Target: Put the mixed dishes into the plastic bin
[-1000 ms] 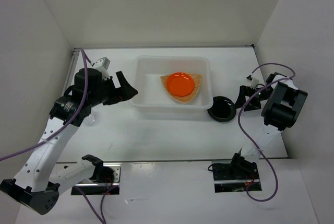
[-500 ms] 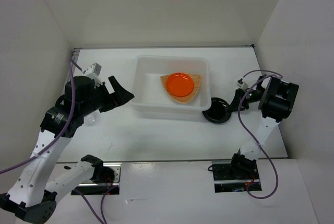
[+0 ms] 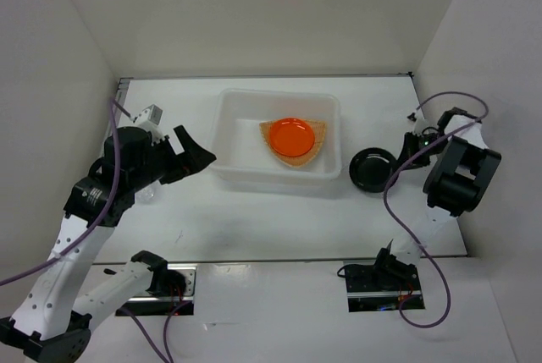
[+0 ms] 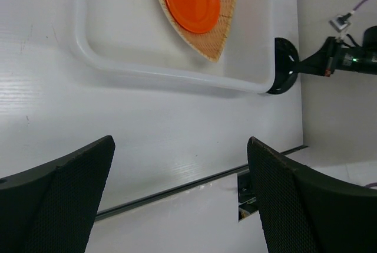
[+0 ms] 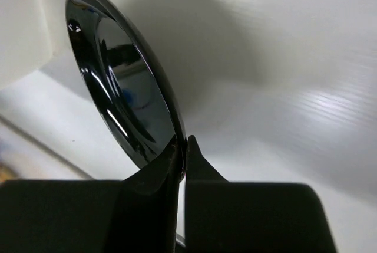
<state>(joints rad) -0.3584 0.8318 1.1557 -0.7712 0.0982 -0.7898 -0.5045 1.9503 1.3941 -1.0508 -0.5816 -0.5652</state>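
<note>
Right wrist view, glossy small black round dish (image 5: 121, 85), rim pinched in the jaws of the right gripper (image 5: 181, 150), top external view placed it near the plastic bin (image 3: 279, 95) at 3 o'clock, small orange round dish (image 3: 293, 135) on tan woven plate (image 3: 323, 127) inside, left gripper (image 3: 196, 152) spread wide at 9 o'clock.

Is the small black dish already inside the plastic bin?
No, the small black dish is outside the plastic bin, to its right, pinched at its rim by the right fingers.
</note>
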